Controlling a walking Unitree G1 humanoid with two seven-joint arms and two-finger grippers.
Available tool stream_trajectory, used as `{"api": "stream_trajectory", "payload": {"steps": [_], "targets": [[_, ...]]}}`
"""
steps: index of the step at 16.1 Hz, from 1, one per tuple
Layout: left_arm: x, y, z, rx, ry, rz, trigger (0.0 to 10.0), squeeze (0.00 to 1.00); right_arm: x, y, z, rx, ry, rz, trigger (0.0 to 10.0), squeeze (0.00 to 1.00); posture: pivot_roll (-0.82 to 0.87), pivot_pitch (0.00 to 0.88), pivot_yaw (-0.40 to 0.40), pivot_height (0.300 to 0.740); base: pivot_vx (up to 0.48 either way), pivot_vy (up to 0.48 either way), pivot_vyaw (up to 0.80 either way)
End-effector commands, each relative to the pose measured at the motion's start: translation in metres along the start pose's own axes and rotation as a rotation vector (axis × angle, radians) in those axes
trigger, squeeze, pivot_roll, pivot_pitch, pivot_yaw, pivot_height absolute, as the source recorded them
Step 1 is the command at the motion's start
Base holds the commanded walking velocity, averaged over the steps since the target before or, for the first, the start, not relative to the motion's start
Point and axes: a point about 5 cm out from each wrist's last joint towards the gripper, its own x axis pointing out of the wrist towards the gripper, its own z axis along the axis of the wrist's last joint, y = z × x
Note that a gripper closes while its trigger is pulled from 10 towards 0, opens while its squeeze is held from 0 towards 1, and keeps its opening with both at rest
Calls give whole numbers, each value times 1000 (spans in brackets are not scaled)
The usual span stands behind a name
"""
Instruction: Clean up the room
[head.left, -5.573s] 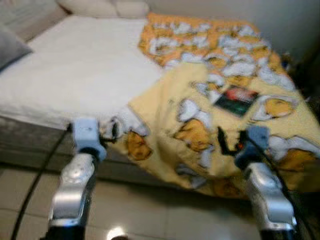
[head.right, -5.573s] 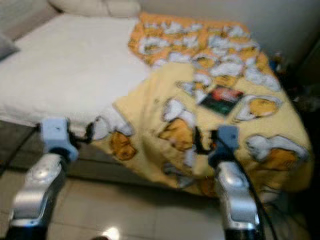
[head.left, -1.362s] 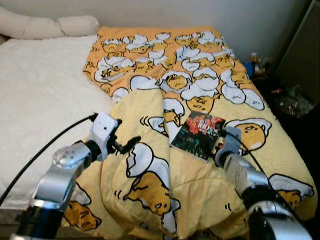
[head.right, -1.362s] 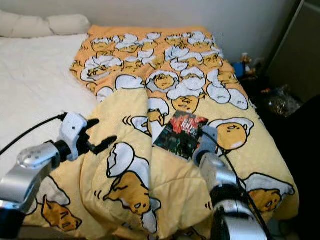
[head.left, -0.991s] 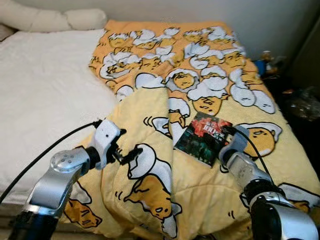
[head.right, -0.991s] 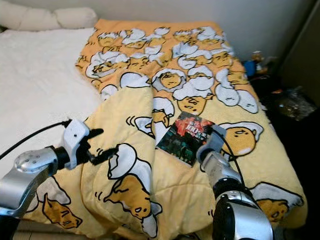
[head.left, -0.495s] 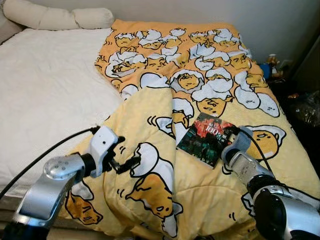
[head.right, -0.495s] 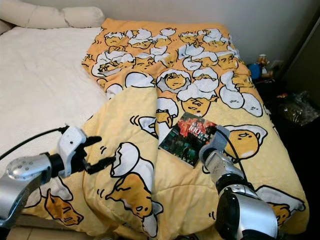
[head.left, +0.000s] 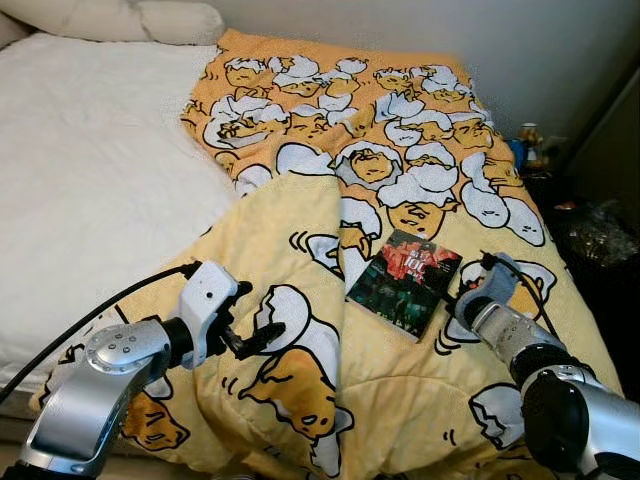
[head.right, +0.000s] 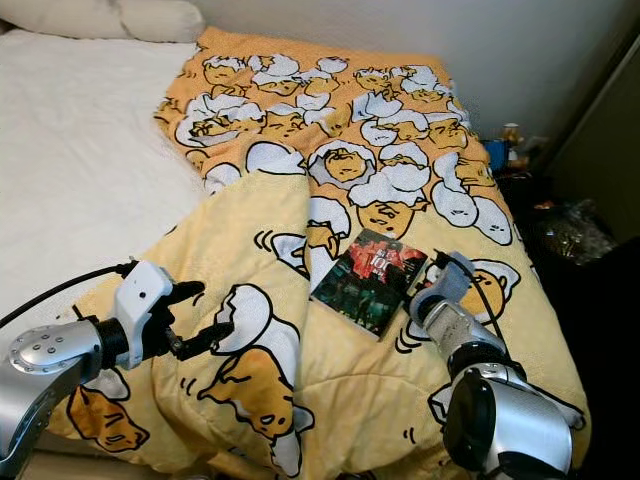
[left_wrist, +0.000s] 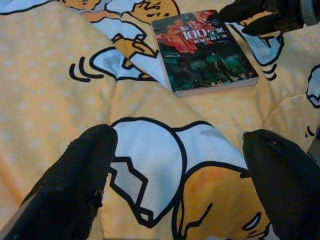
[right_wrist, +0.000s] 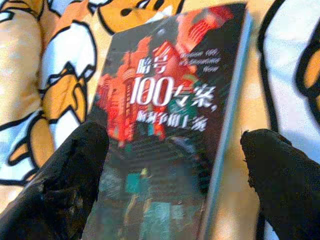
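A dark paperback book (head.left: 403, 283) with a red and green cover lies flat on the yellow egg-cartoon blanket (head.left: 390, 150). My right gripper (head.left: 464, 291) hangs low over the blanket at the book's right edge. It is open, and in the right wrist view its fingers (right_wrist: 75, 170) stand wide apart with the book (right_wrist: 165, 130) between and just beyond them. My left gripper (head.left: 250, 322) is open over a bunched fold of the blanket (left_wrist: 150, 165), well left of the book (left_wrist: 202, 50), holding nothing.
The bare white mattress (head.left: 90, 170) takes the bed's left half, with pillows (head.left: 130, 20) at the head. Right of the bed is a dark floor strip with a crinkled plastic bag (head.left: 600, 215) and small items (head.left: 528, 140) by the wall.
The camera came up to the bed and now looks down on it. Both arms have reached out over the blanket, and the right gripper has come up to the book's edge.
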Motion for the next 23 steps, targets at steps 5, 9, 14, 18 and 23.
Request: {"api": "stream_trajectory", "payload": {"steps": [5, 9, 14, 18, 23], "targets": [[-3, -3, 3, 15, 17, -14, 10000, 769, 5, 14, -11, 10, 47, 36, 10000, 0, 230, 0, -97, 740, 0, 0, 0], [-7, -4, 3, 24, 39, -28, 10000, 773, 5, 11, -15, 2, 31, -18, 10000, 0, 241, 8, -88, 740, 0, 0, 0], [-5, -4, 6, 37, 51, -61, 10000, 769, 0, -4, 0, 68, -63, -64, 10000, 0, 236, 5, -60, 740, 0, 0, 0], [-4, -4, 8, 47, 56, -82, 10000, 773, 0, -5, -13, 76, -9, -62, 10000, 0, 238, 14, -43, 740, 0, 0, 0], [-8, -5, 8, 48, 73, -97, 10000, 769, 3, 2, -34, 145, 45, -27, 10000, 0, 257, 37, -30, 740, 0, 0, 0]]}}
